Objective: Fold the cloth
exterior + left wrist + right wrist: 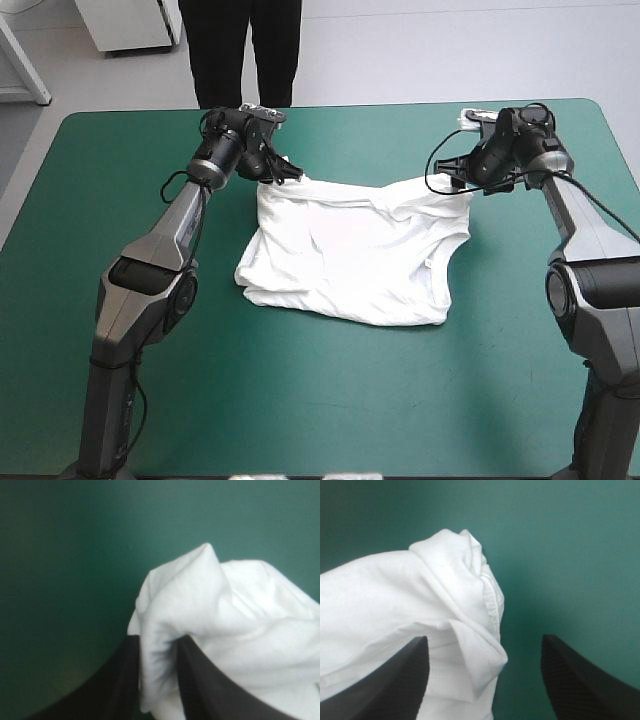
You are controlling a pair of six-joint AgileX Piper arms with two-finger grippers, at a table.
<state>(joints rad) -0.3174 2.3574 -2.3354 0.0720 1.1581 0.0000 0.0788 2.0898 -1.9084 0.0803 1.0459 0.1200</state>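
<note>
Left gripper (158,642) opening on the T-shirt's (350,255) far corner. Right gripper (485,639) spread wide, the other far corner sitting between its fingers, unclamped. Shirt body lies on the teal-green cover (300,400), robot-side of both grippers, far edge running gripper to gripper. Right is still opening.

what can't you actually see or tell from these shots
High view: the T-shirt's lower layers, covered by its top layer; the right tool's fingertips, behind its wrist and cable.
Left wrist view: most of the T-shirt, cut off at the edge beyond the fold between the left tool's opening fingers.
Right wrist view: the table under the T-shirt bunched between the open fingers.
</note>
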